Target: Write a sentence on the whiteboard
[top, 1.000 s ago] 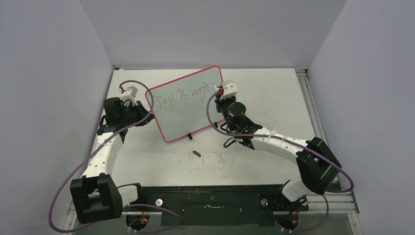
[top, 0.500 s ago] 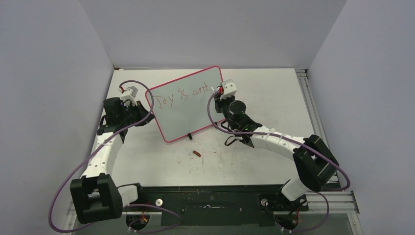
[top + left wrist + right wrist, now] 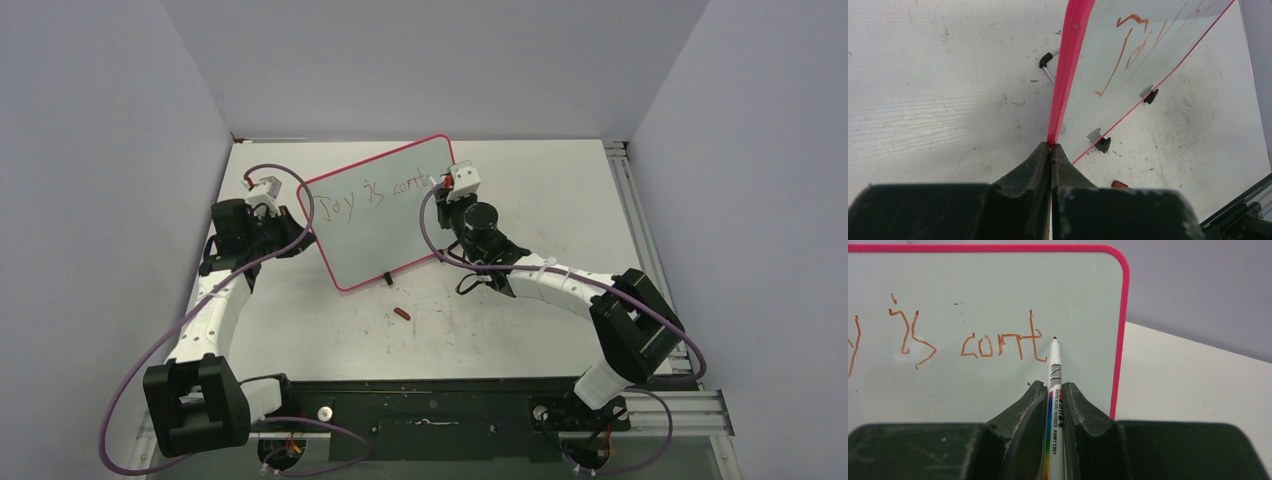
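Observation:
The whiteboard (image 3: 380,230) stands tilted on the table, pink-framed. My left gripper (image 3: 307,233) is shut on its left frame edge (image 3: 1068,75), the fingertips (image 3: 1050,146) pinching the pink strip. The sentence (image 3: 372,196) reads "Joy is cont" in reddish-brown strokes (image 3: 998,346). My right gripper (image 3: 1050,384) is shut on a white whiteboard marker (image 3: 1054,371) near the board's right edge (image 3: 447,186). The marker's tip sits just right of the last letter, at the board face; I cannot tell if it touches.
An orange-brown marker cap (image 3: 402,314) lies on the scuffed tabletop in front of the board, also seen in the left wrist view (image 3: 1119,184). Black feet (image 3: 1103,145) prop the board's lower edge. Grey walls enclose the table on three sides.
My right gripper and the marker have crept slightly left and down along the board, and the right elbow has swung left. The left arm and the board have not moved.

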Controlling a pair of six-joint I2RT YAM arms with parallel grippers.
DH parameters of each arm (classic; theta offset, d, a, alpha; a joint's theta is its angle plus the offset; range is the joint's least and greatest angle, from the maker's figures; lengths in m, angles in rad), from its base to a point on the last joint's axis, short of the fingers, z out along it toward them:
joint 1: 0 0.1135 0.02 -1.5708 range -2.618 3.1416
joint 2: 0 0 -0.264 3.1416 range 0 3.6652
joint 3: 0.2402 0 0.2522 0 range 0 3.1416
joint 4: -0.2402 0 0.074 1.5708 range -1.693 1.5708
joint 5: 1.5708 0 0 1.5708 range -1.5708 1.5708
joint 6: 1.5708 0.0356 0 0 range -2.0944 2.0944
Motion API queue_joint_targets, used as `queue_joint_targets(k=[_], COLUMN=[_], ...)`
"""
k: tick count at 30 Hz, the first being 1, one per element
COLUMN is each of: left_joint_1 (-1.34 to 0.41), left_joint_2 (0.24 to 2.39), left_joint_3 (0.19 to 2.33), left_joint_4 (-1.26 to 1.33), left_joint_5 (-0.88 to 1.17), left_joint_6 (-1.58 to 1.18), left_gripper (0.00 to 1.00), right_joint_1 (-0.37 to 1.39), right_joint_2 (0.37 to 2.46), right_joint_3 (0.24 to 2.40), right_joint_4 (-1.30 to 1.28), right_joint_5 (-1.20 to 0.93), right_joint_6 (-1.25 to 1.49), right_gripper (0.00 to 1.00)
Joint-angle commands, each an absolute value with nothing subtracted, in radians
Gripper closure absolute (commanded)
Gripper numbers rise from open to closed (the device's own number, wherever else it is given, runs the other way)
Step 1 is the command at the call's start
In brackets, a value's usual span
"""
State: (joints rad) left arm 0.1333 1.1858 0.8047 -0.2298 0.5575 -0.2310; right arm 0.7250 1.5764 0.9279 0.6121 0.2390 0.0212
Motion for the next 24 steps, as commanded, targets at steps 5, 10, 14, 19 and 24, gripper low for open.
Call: queue_joint_targets(k=[5, 10, 14, 19, 24], left_joint_1=[0.130, 0.132, 0.131, 0.131, 0.131], left_joint_2=[1.166, 1.166, 1.167, 1.166, 1.166], left_joint_3=[0.838, 0.837, 0.837, 0.838, 0.837], left_joint_4=[-0.200, -0.199, -0.201, -0.201, -0.201], left_joint_5=[0.569, 0.569, 0.569, 0.570, 0.569], left_joint_6=[-0.219, -0.219, -0.219, -0.219, -0.219], left_gripper=[1.00, 1.00, 1.00, 1.00, 1.00], right_joint_1=[0.715, 0.716, 0.717, 0.719, 0.727], right_joint_2=[1.606, 1.604, 1.601, 1.598, 1.597], right_joint_3=[0.980, 0.976, 0.973, 0.966, 0.962], right_joint_4=[0.665, 0.673, 0.674, 0.666, 0.650], right_joint_5=[0.242, 0.220, 0.206, 0.194, 0.191], right_joint_6=[0.031, 0.027, 0.020, 0.012, 0.008], right_gripper=[0.95, 0.95, 0.95, 0.95, 0.95])
